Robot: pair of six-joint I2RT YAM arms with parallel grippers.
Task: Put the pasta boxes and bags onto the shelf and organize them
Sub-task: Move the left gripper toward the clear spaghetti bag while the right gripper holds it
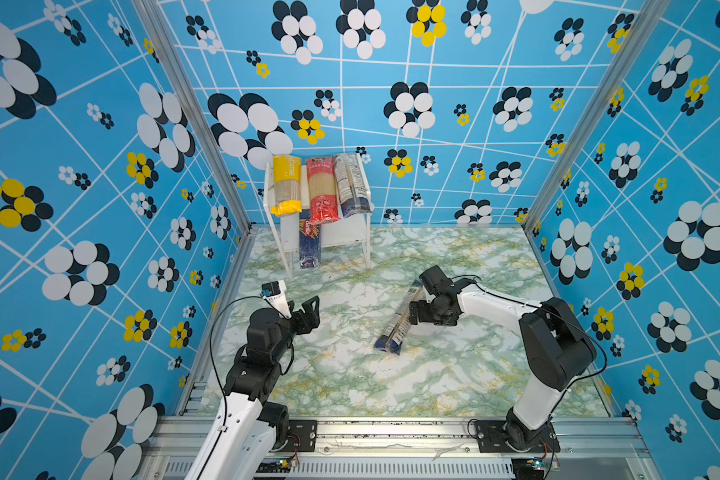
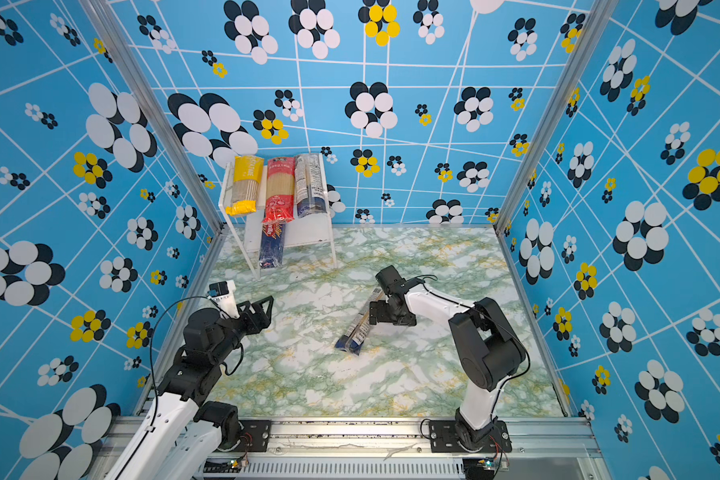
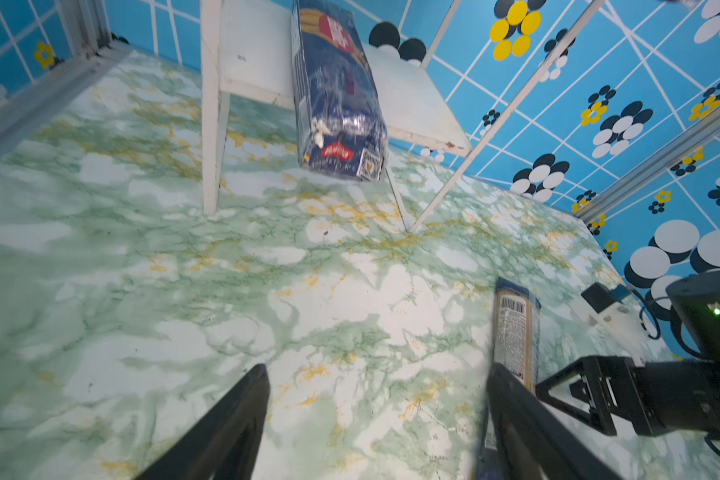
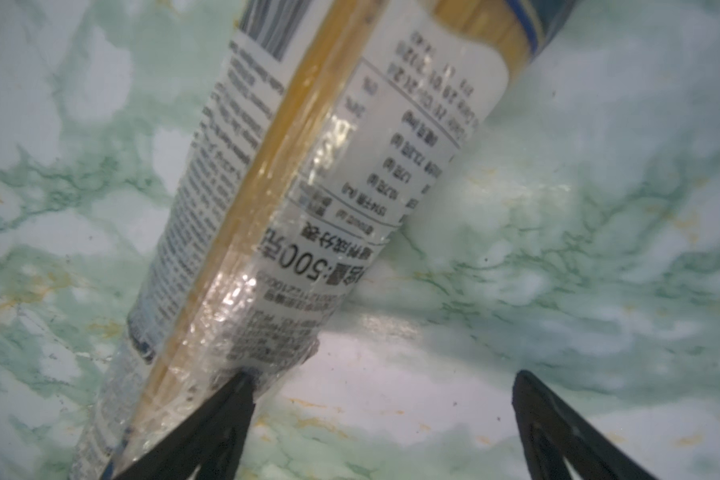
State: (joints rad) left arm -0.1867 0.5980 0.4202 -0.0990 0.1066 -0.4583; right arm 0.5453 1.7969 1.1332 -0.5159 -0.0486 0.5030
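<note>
The white shelf [image 1: 346,232] stands at the back left. Its top board carries a yellow bag [image 1: 285,183], a red bag [image 1: 321,191] and a clear, dark-blue bag [image 1: 350,187]. A dark blue Barilla box [image 1: 309,245] pokes forward off the lower board [image 3: 250,62]. Another clear, text-covered bag [image 1: 400,322] [image 4: 308,187] lies slanted on the table. My right gripper [image 1: 412,314] [image 4: 381,382] hovers open beside its middle, one fingertip [image 4: 238,386] over the wrap, nothing between the fingers. My left gripper [image 1: 313,313] [image 3: 377,370] hangs open and holds nothing, left of that bag.
The table is a green marbled sheet [image 1: 454,374] walled in by blue flowered panels on three sides, with aluminium corner posts [image 1: 208,137]. The shelf's thin legs [image 1: 285,257] stand on the table. Both arm bases sit on the front rail [image 1: 391,432].
</note>
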